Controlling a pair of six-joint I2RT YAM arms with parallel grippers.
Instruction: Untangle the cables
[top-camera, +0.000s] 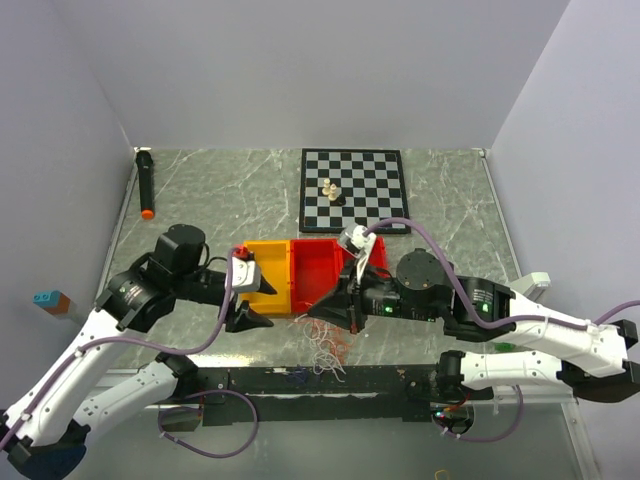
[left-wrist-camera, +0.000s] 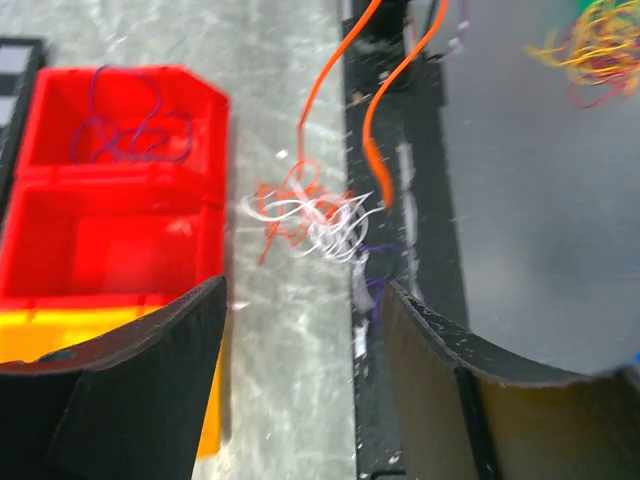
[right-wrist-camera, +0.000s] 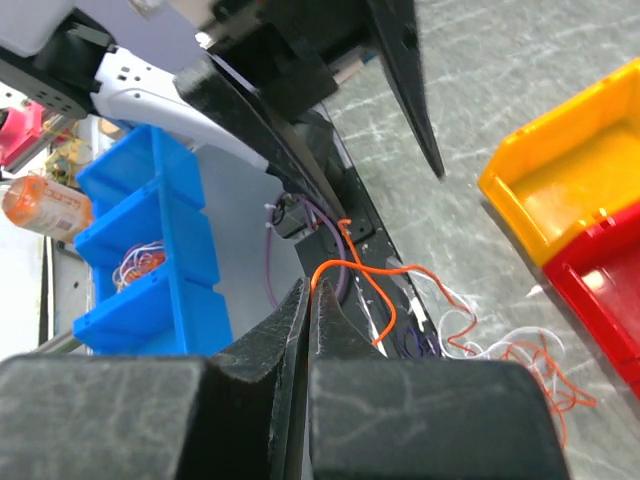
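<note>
The cables (top-camera: 330, 348) lie as a small orange and white tangle (left-wrist-camera: 315, 215) on the marble table, next to the black rail at its near edge. One orange cable (right-wrist-camera: 362, 268) rises out of the tangle (right-wrist-camera: 510, 350) to my right gripper (right-wrist-camera: 308, 285), which is shut on it partway along. In the top view that right gripper (top-camera: 314, 313) hovers just above and left of the tangle. My left gripper (left-wrist-camera: 302, 290) is open with nothing between its fingers, short of the tangle and beside the bins (top-camera: 250, 295). A purple cable (left-wrist-camera: 130, 120) lies in the red bin (left-wrist-camera: 60, 250).
A yellow bin (top-camera: 268, 275) adjoins the red bin (top-camera: 322, 268) mid-table. A chessboard (top-camera: 375, 165) with pieces (top-camera: 332, 190) lies at the back, a black marker (top-camera: 146, 183) at the far left. Blue bins (right-wrist-camera: 150, 250) holding wires stand below the table's near edge.
</note>
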